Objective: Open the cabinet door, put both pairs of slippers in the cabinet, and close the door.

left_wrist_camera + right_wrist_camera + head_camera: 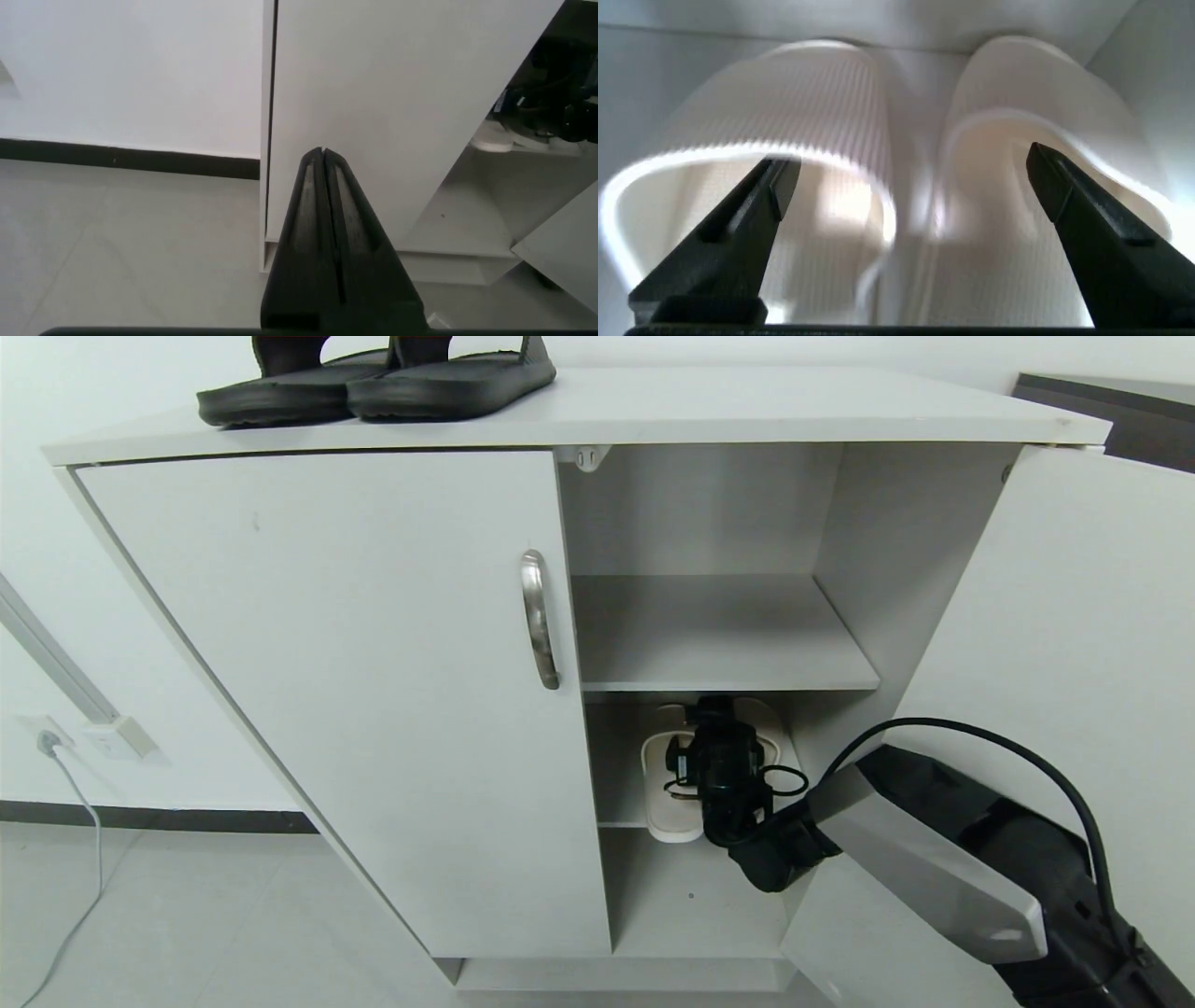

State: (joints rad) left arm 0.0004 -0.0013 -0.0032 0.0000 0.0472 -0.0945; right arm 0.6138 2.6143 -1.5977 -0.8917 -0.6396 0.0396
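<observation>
The white slippers (665, 807) lie side by side on the lower shelf (611, 784) of the cabinet (653, 406), toes pointing in toward 12 o'clock and heels at the shelf's front edge. One heel seems to hang slightly over that edge. The right claw (906, 168) is inside this compartment with its jaws spread wide, one finger at the strap opening of each slipper and gripping nothing, so the pair looks set down and let go. The step in hand, as I judge it, is to leave the pair settled and clear the arm. The sound way is to keep the jaws spread and draw straight back toward 6 o'clock, low enough to pass under the upper shelf (719, 635) but without dragging on the straps, since a snagged strap would pull a slipper off the edge. A light push on the heels toward 12 o'clock first would seat them deeper. The open right door (1074, 644) stands at 3 o'clock, close by the arm, so the elbow should not swing that way. The left door (355, 691) at 9 o'clock is shut, its handle (539, 616) beside the opening. The left claw (322, 159) is clenched on nothing, fingers pressed together, held low and facing that door. The black slippers (373, 383) wait on the cabinet top at 11 o'clock.
</observation>
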